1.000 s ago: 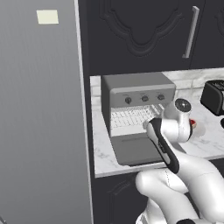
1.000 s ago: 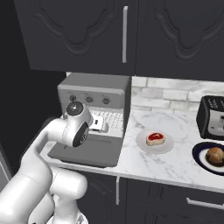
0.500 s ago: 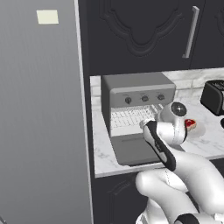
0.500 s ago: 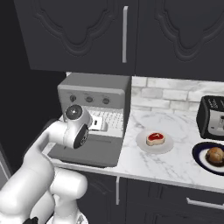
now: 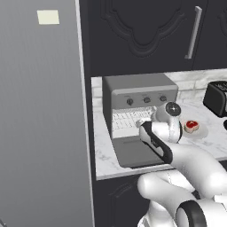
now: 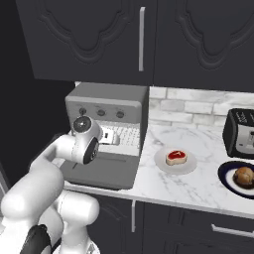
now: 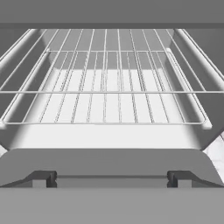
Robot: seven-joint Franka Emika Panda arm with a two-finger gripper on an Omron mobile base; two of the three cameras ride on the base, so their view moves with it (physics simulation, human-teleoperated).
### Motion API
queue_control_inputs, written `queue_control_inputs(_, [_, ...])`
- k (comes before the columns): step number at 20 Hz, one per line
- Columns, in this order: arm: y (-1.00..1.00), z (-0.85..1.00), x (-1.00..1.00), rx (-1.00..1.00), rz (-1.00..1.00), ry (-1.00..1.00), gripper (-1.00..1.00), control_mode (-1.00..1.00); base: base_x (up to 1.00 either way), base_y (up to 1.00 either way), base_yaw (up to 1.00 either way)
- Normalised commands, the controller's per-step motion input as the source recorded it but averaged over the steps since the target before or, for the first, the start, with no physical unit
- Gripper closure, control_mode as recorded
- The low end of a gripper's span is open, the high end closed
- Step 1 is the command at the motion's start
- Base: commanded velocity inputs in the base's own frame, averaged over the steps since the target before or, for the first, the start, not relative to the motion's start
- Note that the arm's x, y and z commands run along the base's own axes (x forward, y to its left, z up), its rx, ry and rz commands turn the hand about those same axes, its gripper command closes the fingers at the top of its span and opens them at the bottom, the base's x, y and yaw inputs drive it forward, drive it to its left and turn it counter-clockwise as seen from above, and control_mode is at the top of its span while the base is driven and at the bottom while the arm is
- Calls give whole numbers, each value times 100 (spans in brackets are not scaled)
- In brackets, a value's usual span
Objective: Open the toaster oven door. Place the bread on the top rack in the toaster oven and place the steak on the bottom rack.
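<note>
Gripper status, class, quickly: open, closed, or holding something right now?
Gripper: open; it sits in front of the open toaster oven, its fingers wide apart, and nothing is seen in its grasp.

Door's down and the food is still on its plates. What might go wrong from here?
1. The open door lies flat in front of the toaster oven, under the arm; swinging toward the food may clip it.
2. The steak and the bread sit on separate plates to the right, the bread beside the black toaster, so that reach looks tight.
3. The racks are stacked close, so an item could land on the wrong one.
</note>
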Motion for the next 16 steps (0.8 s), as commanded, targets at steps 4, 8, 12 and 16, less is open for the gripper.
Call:
queue_control_inputs(4, [0,-8,14,0,0,-7,-100,-100,0,0,0])
queue_control_inputs(8, [0,-13,1,0,0,-7,-100,-100,0,0,0])
queue_control_inputs(12, [0,-10,6,0,0,-5,-100,-100,0,0,0])
queue_control_inputs(16, [0,0,15,0,0,0,-100,-100,0,0,0])
